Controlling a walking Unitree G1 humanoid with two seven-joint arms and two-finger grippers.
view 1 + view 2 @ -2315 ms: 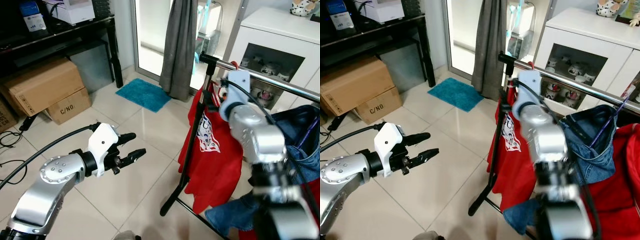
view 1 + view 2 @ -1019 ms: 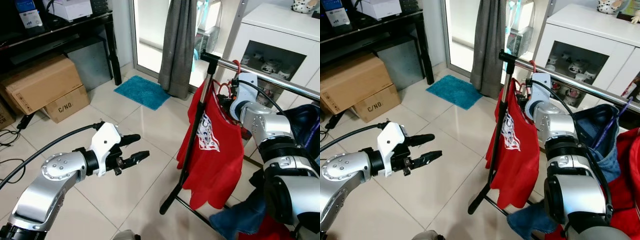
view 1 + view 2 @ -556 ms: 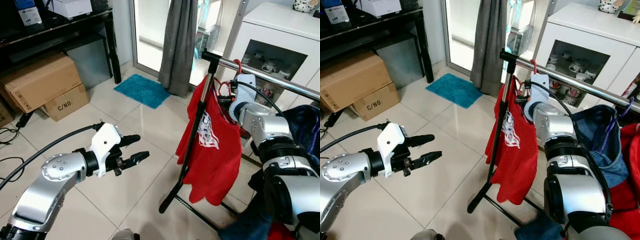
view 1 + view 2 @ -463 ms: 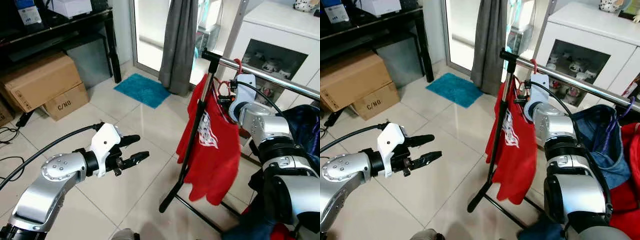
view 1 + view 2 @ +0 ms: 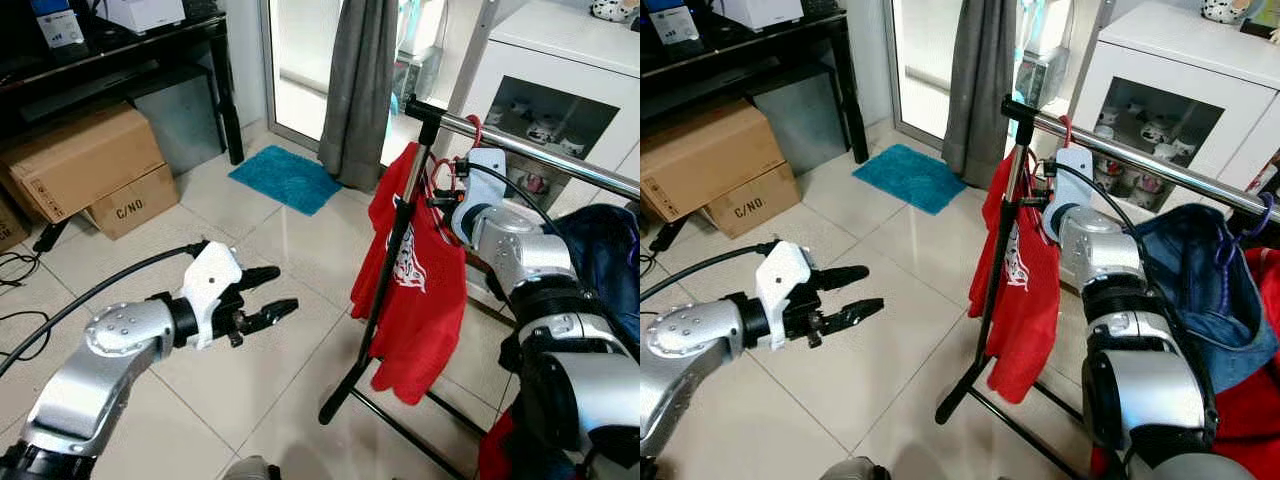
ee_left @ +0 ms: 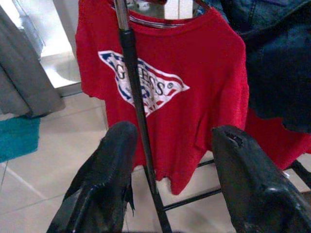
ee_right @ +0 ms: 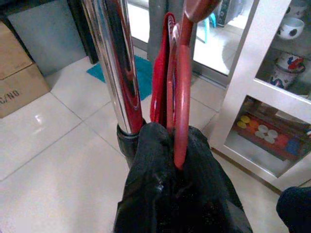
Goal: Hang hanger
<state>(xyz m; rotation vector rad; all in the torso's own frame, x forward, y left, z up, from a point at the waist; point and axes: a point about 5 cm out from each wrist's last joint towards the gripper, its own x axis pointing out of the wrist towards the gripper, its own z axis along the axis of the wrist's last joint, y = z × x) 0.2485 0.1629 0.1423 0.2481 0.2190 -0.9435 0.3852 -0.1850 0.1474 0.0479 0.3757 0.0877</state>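
A red hanger point(image 7: 181, 97) carries a red T-shirt point(image 5: 415, 290) with a printed logo. Its hook point(image 5: 470, 127) curls over the chrome rail point(image 5: 540, 152) of the clothes rack, close to the black end post point(image 5: 395, 240). My right gripper point(image 5: 443, 196) is just below the rail, shut on the hanger's neck; the right wrist view has the black fingers point(image 7: 150, 160) clamped around the red wire beside the rail point(image 7: 109, 73). My left gripper point(image 5: 272, 292) is held out open over the floor, left of the rack and apart from it. Its wrist view faces the shirt point(image 6: 165, 82).
Denim clothes point(image 5: 600, 260) hang further right on the rail. A white cabinet point(image 5: 560, 90) stands behind the rack and a grey curtain point(image 5: 355, 90) hangs at the door. Cardboard boxes point(image 5: 80, 165) sit under a black table at the left, near a teal mat point(image 5: 285, 180).
My right arm has come down a little at the rail and closed on the hanger's neck, then shifted slightly toward the end post. The red shirt swings below it. The left arm has stayed put.
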